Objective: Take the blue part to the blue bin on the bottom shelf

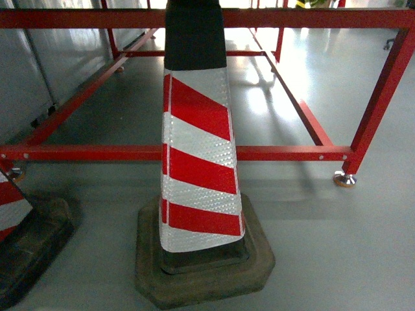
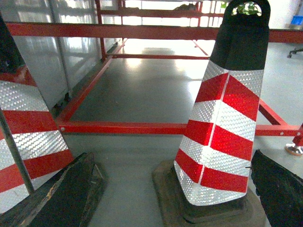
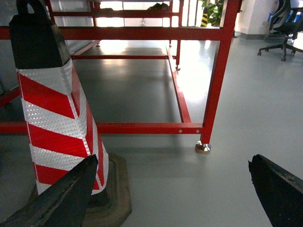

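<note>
The blue part and the blue bin are out of view in all three views, and no shelf holding bins shows. My left gripper [image 2: 171,156] is open, its black fingers [image 2: 71,194] spread wide near the floor, with nothing between them but a traffic cone's base. My right gripper [image 3: 173,160] is open too, its fingers [image 3: 279,189] far apart over bare grey floor. Neither gripper shows in the head view.
A red-and-white striped traffic cone [image 1: 198,162] on a dark rubber base stands right in front. A second cone [image 1: 13,214] is at the left edge. Behind them runs a low red metal frame [image 1: 285,153] with a metal foot [image 1: 344,179]. Office chairs [image 3: 284,28] stand far right.
</note>
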Controlling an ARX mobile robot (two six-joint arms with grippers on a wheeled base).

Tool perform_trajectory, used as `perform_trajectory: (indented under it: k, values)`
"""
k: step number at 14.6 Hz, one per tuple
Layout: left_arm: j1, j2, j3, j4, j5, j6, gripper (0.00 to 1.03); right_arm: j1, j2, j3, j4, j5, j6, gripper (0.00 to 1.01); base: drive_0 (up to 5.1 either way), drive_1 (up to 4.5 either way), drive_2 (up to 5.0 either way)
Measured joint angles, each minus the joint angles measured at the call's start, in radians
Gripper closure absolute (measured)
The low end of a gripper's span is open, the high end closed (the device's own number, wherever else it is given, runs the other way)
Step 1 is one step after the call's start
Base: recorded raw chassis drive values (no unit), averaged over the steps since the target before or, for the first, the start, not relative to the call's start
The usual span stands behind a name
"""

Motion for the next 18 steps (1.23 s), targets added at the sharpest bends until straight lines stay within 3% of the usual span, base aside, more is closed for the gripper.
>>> perform_trajectory:
  k: [18]
  values:
    - [0.000,0.000,0.000,0.000,0.000,0.000,0.05,0.000,0.000,0.000,0.000,0.000,0.000,0.03,0.0,0.00,0.0]
